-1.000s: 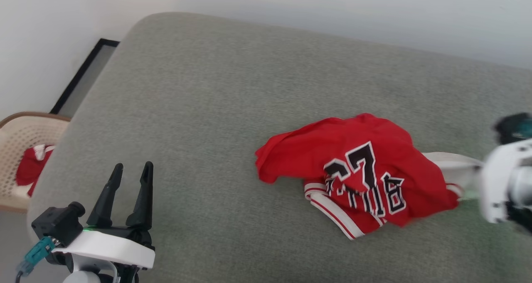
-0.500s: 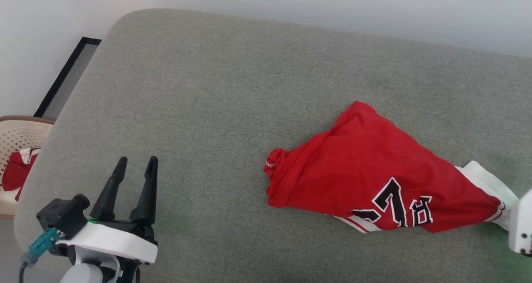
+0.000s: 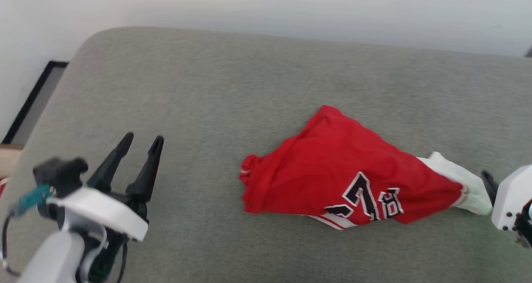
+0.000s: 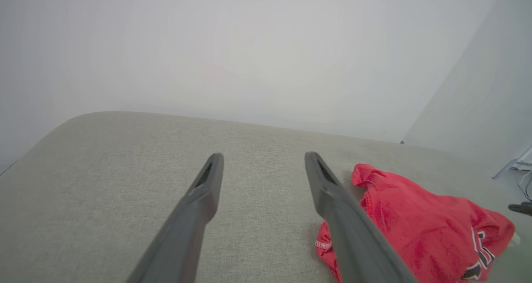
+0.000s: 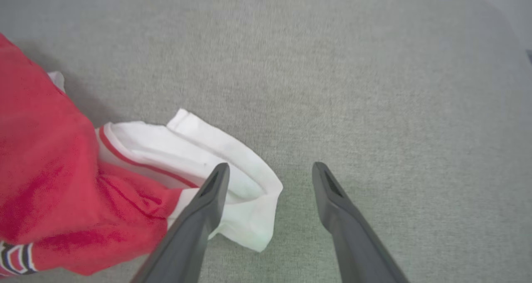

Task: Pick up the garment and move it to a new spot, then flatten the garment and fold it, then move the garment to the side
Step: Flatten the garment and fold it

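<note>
The garment [image 3: 345,183], a red jersey with black white-edged lettering, lies crumpled on the grey cushion [image 3: 208,87], right of centre. Its white sleeve [image 5: 195,150] trails toward my right arm. My right gripper [image 5: 270,166] is open just above the cushion; its left finger hangs over the sleeve's end and nothing is pinched. In the head view its white wrist housing [image 3: 509,198] sits at the right edge, beside the sleeve. My left gripper [image 3: 144,138] stands open at the lower left, well clear of the garment [image 4: 415,216], with nothing between its fingers [image 4: 332,200].
A pale wall runs behind the cushion. A black-framed panel [image 3: 29,96] stands past the cushion's left end, with a tan basket's rim [image 3: 7,160] at the frame edge below it. Bare cushion stretches behind and left of the garment.
My right gripper has opened and let go of the white sleeve after dragging the garment rightward and stretching it out. The head camera has shifted. The left gripper stays open.
</note>
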